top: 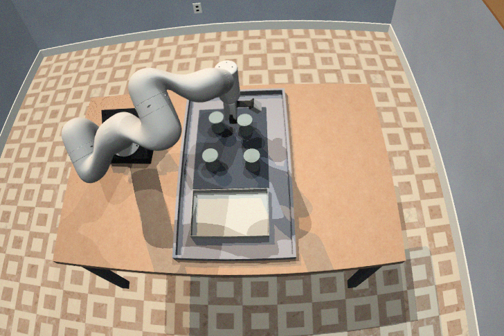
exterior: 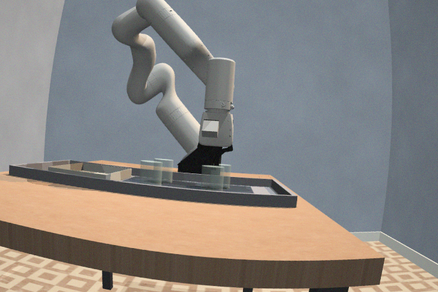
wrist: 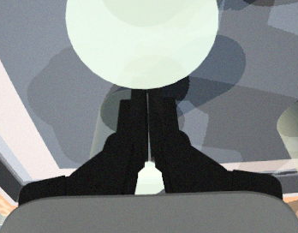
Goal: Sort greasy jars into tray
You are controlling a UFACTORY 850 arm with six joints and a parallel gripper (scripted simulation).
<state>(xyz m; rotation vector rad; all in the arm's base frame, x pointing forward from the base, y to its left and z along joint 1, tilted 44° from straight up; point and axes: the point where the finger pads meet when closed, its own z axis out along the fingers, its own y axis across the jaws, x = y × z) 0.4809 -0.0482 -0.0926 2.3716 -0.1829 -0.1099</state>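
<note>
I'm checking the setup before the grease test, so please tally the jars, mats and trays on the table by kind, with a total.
Glass jars: 4
Dark drying mat: 1
Cream tray beside the mat: 1
Large grey rimmed tray under them all: 1
Total: 7
</note>
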